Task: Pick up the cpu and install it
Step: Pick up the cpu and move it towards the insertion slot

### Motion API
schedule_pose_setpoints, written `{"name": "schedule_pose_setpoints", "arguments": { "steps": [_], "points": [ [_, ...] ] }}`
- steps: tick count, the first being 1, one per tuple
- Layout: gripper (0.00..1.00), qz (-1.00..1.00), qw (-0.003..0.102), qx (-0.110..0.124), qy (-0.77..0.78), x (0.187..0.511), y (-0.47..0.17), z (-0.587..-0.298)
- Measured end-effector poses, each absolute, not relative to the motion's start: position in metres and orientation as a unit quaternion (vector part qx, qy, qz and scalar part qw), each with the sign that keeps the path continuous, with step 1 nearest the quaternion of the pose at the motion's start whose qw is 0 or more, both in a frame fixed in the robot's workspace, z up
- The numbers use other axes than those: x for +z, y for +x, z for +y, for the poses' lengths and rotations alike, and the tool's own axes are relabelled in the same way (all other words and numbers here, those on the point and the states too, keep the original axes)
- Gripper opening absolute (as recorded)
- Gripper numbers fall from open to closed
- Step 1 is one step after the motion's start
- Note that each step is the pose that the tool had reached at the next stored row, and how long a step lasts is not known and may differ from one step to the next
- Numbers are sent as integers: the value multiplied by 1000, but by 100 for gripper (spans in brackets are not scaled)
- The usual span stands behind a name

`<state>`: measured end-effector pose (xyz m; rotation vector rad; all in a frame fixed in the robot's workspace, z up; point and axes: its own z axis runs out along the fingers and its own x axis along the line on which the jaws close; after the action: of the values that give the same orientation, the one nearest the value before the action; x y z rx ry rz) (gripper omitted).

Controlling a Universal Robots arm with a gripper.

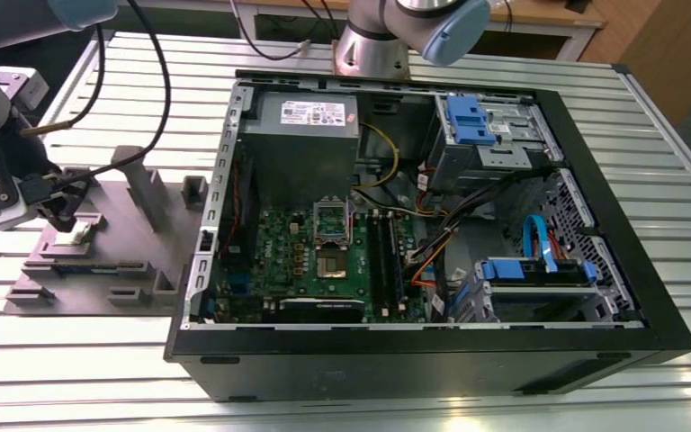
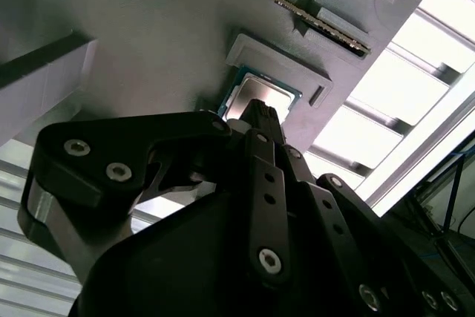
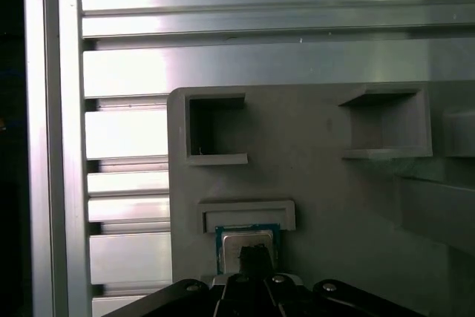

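The cpu [image 1: 82,236] is a small square chip with a silvery top and greenish rim. It lies flat in a recess of the grey fixture [image 1: 123,211] at the exterior view's left, outside the computer case. My gripper [image 1: 64,219] hangs right over it. In both wrist views the black fingers come together in a narrow tip, and the gripper [image 2: 261,113] [image 3: 254,256] sits over the middle of the cpu [image 2: 249,93] [image 3: 236,243], touching or nearly touching it. The motherboard's socket [image 1: 332,262] lies bare inside the case, with its metal frame [image 1: 331,219] swung up.
The open computer case [image 1: 633,270] takes up the middle and right of the slatted metal table [image 1: 682,153]. A memory stick [image 2: 297,9] lies in a slot of the fixture [image 2: 148,27]. Upright fixture posts [image 1: 148,184] stand close to the gripper. A second arm's base [image 1: 376,45] stands behind the case.
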<state>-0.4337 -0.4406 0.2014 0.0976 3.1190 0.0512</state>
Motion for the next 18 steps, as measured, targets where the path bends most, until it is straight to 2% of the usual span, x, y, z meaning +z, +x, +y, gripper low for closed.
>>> {"name": "schedule_pose_setpoints", "arguments": {
  "steps": [1,2,4,7,9,12,13,18],
  "points": [
    [16,999,10,16,31,201,-434,-441],
    [16,999,10,16,31,201,-434,-441],
    [29,999,10,16,31,201,-434,-441],
    [35,999,10,16,31,201,-434,-441],
    [47,999,10,16,31,201,-434,-441],
    [53,999,10,16,31,201,-434,-441],
    [59,999,10,16,31,201,-434,-441],
    [59,999,10,16,26,198,-434,-441]
  ]
}}
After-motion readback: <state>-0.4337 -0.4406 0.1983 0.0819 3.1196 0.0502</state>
